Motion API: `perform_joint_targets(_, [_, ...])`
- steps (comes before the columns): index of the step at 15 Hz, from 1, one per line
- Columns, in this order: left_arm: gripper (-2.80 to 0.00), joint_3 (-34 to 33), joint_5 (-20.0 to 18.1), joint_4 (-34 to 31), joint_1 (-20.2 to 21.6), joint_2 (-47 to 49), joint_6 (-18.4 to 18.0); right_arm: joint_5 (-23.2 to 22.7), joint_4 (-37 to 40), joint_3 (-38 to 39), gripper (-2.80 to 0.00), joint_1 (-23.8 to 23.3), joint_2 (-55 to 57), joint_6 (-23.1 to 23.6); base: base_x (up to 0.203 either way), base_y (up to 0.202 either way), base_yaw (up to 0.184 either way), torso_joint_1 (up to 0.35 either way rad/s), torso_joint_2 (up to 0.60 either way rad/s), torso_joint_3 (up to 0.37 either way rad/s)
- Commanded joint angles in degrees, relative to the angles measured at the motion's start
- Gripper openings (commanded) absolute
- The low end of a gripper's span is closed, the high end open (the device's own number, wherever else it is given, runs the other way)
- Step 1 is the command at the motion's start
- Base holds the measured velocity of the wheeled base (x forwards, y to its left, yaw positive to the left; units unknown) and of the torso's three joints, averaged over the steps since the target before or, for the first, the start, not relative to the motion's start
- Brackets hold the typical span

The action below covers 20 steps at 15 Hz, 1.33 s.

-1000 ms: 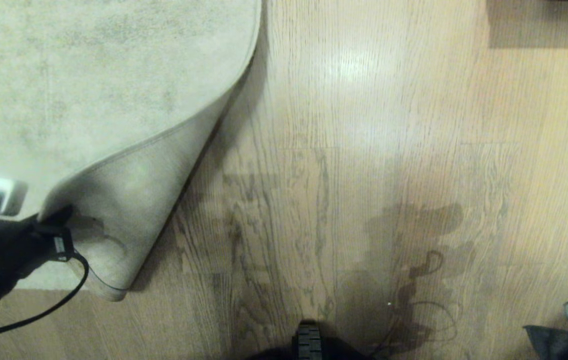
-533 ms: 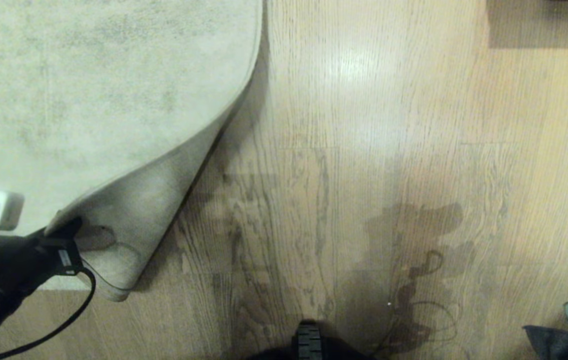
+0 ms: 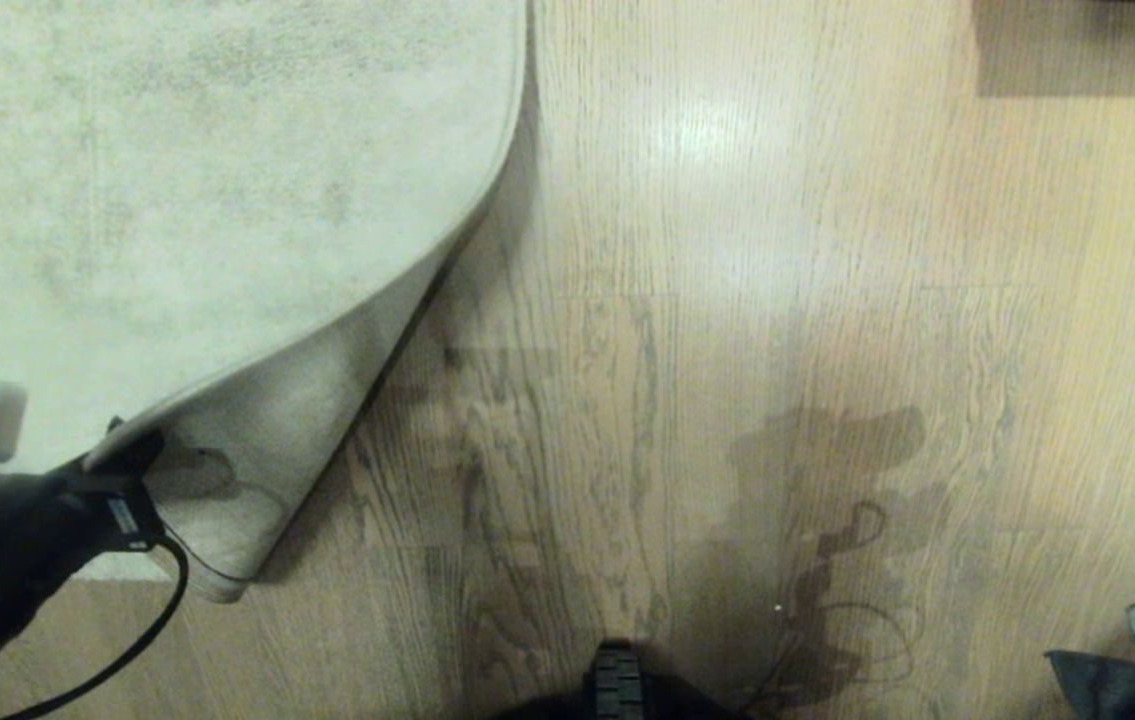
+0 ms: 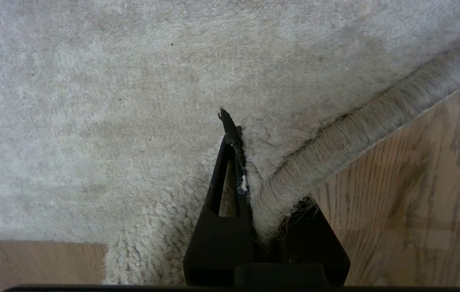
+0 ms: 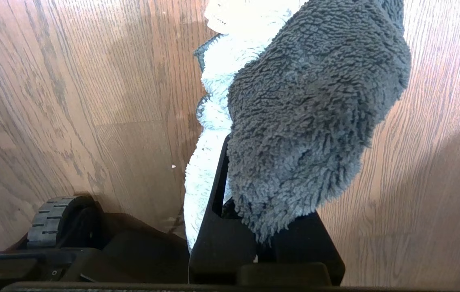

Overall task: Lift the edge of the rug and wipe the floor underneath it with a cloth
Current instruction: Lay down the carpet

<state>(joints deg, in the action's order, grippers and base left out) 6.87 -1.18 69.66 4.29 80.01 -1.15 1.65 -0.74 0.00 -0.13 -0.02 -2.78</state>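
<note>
Floor: the floor takes up most of what I can see, glossy wood-grain planks running bare from the rug to the far right, with a bright glare patch toward the top.
Rug: a big pale rug fills the upper left; its border sweeps down in a curve, and the near corner is peeled up so the tan underside faces me.
Rug edge: the rug edge stands off the planks along that curl, a dark gap and shadow beneath it on the floor side.
Robot's shadow: a grey shadow lies on the planks low and right of centre, well apart from the rug.
Left gripper: the left gripper sits at the lower left, its jaws pinched together on the bound rug border.
Right gripper: the right gripper is clamped on the cloth, above bare floor.
Cloth: the cloth, fluffy dark grey with a pale part, drapes over those jaws; in the head view it peeks in at the bottom right corner.
Base wheel: a black ribbed wheel pokes in at the bottom edge, mid-frame.
</note>
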Motion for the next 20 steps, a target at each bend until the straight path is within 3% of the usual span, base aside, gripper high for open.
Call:
perform_joint_targets(1, [-2.80, -0.49, -0.05, 0.48, -0.07, -0.60, 0.08, 0.02, -0.05, 0.00, -2.80, 0.05, 0.11, -0.03, 0.000, 0.000, 0.000, 0.000, 0.00, 0.000])
perform_joint_targets(3, [-2.80, -0.54, -0.05, 0.39, -0.07, -0.82, 0.18, 0.02, -0.05, 0.00, -2.80, -0.03, 0.06, -0.03, 0.000, 0.000, 0.000, 0.000, 0.00, 0.000])
perform_joint_targets(4, [0.00, -0.73, -0.05, 0.39, -0.07, -0.82, 0.18, 0.02, -0.05, 0.00, -2.80, 0.02, 0.09, -0.03, 0.000, 0.000, 0.000, 0.000, 0.00, 0.000])
perform_joint_targets(12, [0.00, -1.11, -0.31, 1.94, -0.13, -2.49, 1.39, 0.02, -0.05, 0.00, -2.80, -0.02, 0.11, -0.03, 0.000, 0.000, 0.000, 0.000, 0.00, 0.000])
perform_joint_targets(20, [0.00, -5.03, -0.61, 14.21, -0.14, -3.52, 2.24, 0.02, -0.05, 0.00, -2.80, -0.04, 0.11, -0.03, 0.000, 0.000, 0.000, 0.000, 0.00, 0.000])
